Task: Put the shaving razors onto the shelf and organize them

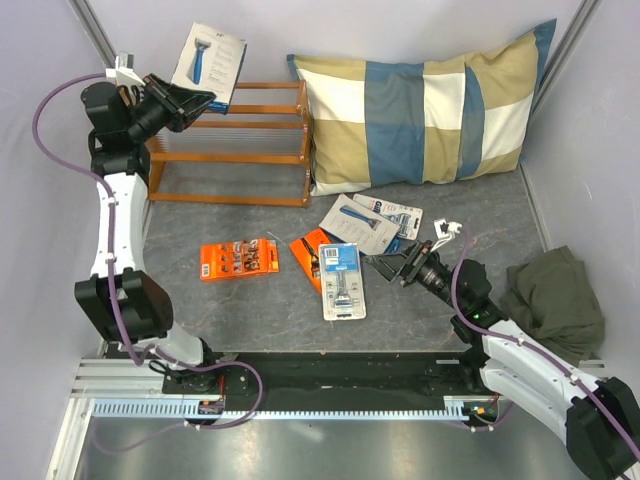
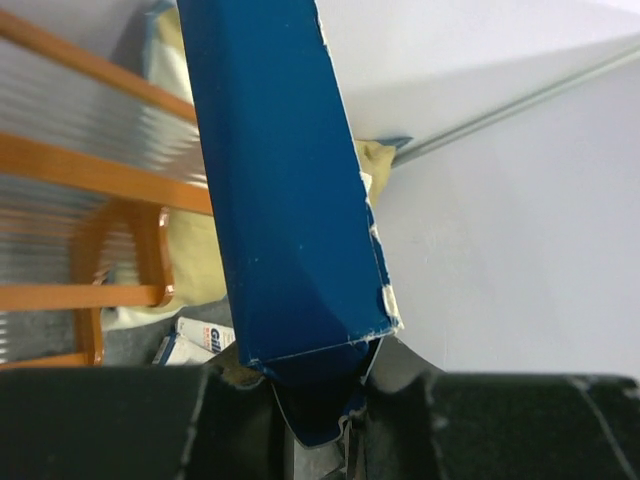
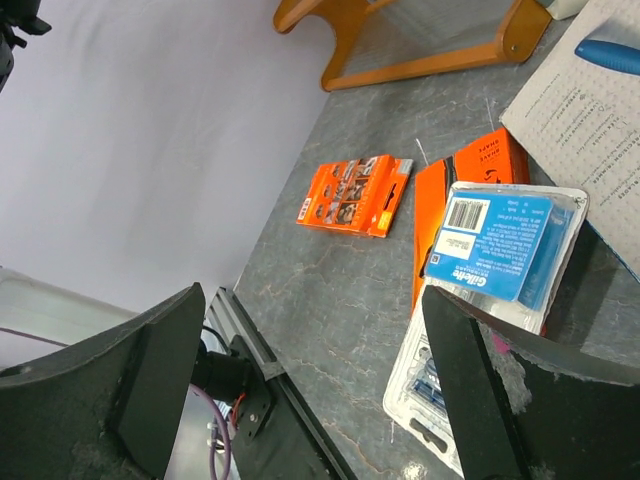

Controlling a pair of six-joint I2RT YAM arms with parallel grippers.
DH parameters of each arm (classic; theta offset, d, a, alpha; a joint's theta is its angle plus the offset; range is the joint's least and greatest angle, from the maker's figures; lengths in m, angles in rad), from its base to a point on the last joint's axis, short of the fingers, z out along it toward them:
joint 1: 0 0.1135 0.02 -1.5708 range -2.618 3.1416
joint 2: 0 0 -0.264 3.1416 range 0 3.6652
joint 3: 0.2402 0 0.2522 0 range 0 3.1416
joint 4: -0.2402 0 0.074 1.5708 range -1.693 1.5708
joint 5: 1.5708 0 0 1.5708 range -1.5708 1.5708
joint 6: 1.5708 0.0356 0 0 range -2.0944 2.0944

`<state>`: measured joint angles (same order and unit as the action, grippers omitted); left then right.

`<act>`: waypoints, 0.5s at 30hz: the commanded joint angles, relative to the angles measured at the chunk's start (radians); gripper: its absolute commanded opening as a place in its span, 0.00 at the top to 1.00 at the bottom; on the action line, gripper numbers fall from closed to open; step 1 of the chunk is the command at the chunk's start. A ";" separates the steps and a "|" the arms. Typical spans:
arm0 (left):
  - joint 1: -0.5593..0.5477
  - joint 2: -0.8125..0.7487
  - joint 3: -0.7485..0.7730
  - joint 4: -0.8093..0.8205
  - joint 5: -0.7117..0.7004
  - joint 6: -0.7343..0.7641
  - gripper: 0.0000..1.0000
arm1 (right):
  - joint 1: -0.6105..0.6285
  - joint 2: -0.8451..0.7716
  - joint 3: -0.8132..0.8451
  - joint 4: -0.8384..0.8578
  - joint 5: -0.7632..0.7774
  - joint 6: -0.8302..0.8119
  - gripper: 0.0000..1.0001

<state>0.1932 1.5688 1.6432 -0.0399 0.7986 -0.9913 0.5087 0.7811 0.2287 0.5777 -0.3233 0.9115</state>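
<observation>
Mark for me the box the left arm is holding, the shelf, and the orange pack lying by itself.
white box (image 1: 212, 55), top view, middle of its printed face.
shelf (image 1: 230, 157), top view, on a front wooden rail.
orange pack (image 1: 238, 259), top view, middle of its face.

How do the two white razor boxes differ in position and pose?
The held box is up in the left gripper at the shelf; the table box lies on the table. The held box stands nearly upright; the table box lies flat. The held box touches no other pack; the table box overlaps a blister pack. Both are white and picture a blue razor.
</observation>
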 commanded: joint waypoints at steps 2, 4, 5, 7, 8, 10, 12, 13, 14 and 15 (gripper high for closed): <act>0.060 0.040 0.079 -0.057 0.067 -0.058 0.97 | 0.002 0.017 0.005 0.014 -0.031 -0.029 0.02; 0.080 0.054 0.079 -0.057 0.073 -0.059 0.96 | 0.002 0.023 -0.002 0.014 -0.034 -0.031 0.02; 0.090 0.069 0.076 -0.049 0.077 -0.064 0.96 | 0.002 0.024 -0.005 0.020 -0.034 -0.031 0.02; 0.095 0.085 0.073 -0.034 0.086 -0.078 0.95 | 0.002 0.030 -0.017 0.030 -0.034 -0.028 0.02; 0.097 0.092 0.072 -0.023 0.090 -0.081 0.95 | 0.002 0.033 -0.020 0.036 -0.036 -0.026 0.02; 0.103 0.109 0.067 -0.018 0.090 -0.084 0.94 | 0.002 0.038 -0.025 0.039 -0.040 -0.028 0.02; 0.112 0.114 0.044 0.018 0.083 -0.089 0.93 | 0.002 0.040 -0.029 0.042 -0.040 -0.029 0.02; 0.115 0.114 0.035 0.027 0.077 -0.092 0.93 | 0.002 0.040 -0.032 0.042 -0.040 -0.029 0.02; 0.123 0.114 0.017 0.035 0.073 -0.098 0.93 | 0.002 0.038 -0.034 0.042 -0.042 -0.033 0.02; 0.127 0.115 0.007 0.067 0.071 -0.104 0.92 | 0.001 0.037 -0.037 0.042 -0.042 -0.033 0.02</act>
<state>0.3004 1.6939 1.6604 -0.1024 0.8433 -1.0458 0.5087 0.8192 0.2024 0.5747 -0.3473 0.9001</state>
